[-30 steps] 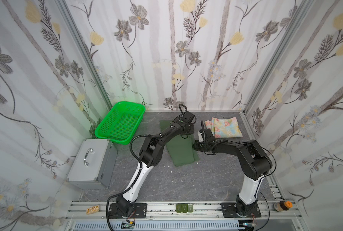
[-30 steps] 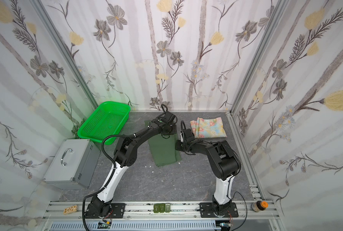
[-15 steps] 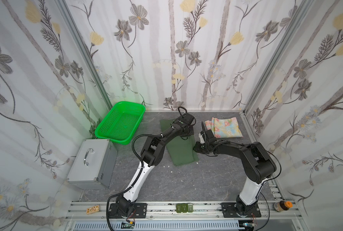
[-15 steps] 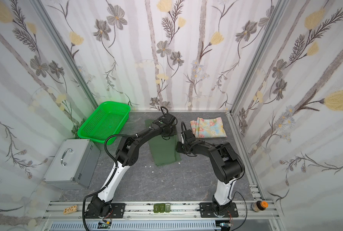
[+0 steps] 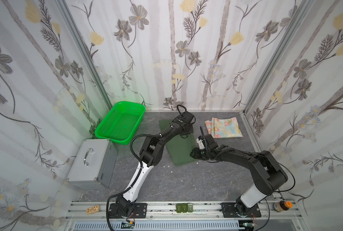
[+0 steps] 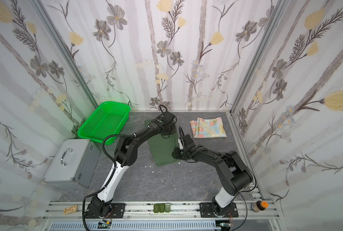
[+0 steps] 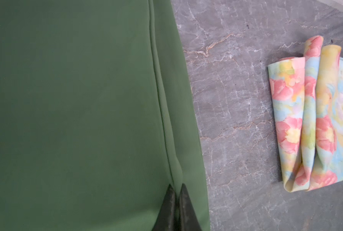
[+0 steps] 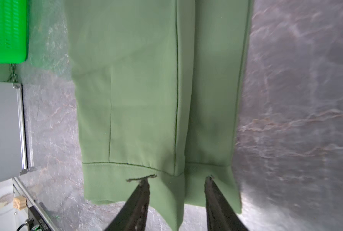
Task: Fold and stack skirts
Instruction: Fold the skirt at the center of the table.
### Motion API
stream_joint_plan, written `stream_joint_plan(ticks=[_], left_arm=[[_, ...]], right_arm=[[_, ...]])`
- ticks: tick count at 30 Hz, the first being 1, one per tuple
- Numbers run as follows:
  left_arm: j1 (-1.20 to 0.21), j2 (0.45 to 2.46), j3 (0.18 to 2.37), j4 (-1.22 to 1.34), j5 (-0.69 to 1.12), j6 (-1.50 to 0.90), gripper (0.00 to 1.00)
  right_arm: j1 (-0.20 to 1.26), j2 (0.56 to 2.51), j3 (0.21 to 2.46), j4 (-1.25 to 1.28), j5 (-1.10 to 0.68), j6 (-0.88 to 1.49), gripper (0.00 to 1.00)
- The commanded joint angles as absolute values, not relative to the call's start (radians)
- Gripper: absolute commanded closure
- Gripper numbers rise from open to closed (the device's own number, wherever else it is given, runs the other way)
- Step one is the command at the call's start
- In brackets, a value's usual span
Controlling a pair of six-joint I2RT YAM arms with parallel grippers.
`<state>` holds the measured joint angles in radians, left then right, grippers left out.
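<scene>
The grey table [image 5: 186, 184] holds both skirts. The green skirt [image 5: 181, 148] is a long folded strip. It runs straight away from the right pincer [image 8: 176, 180]. That pincer's two fingers stand apart with their tips on the near hem, and they hold nothing. At the far end, the left pincer [image 7: 175, 188] is squeezed closed on a ridge of green cloth. The flowered skirt [image 7: 314, 120] lies folded off to that pincer's side, apart from the green one. I think the next fold goes end to end, so the right arm is best placed. The top views hide the fingertips, but the wrist views show them. Of the wrist views, only the left shows both skirts.
</scene>
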<state>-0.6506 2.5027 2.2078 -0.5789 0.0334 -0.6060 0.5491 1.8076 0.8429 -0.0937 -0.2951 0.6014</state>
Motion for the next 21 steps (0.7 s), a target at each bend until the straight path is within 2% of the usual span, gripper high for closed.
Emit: stream_joint_plan(ticks=[1, 3, 5, 6, 15, 21], left_arm=[[-0.648, 2.493, 2.220, -0.571, 0.020, -0.614, 0.93], [-0.646, 2.493, 2.225, -0.570, 0.019, -0.612, 0.93], [-0.644, 2.491, 2.226, -0.571, 0.023, -0.611, 0.93], [-0.645, 2.488, 2.224, -0.572, 0.024, -0.610, 0.94], [-0.659, 2.416, 2.225, -0.570, -0.028, -0.590, 0.97], [-0.669, 2.540, 2.386, -0.568, 0.000, -0.618, 0.98]], right_arm=[[0.561, 1.825, 0.836, -0.060, -0.327, 0.612, 0.59], [0.568, 1.831, 0.839, -0.060, -0.327, 0.613, 0.68], [0.570, 1.831, 0.843, -0.075, -0.325, 0.612, 0.93], [0.573, 1.818, 0.842, -0.086, -0.313, 0.614, 1.00], [0.596, 1.558, 0.885, -0.242, -0.204, 0.610, 1.00], [0.540, 1.582, 0.848, -0.194, -0.232, 0.615, 1.00]])
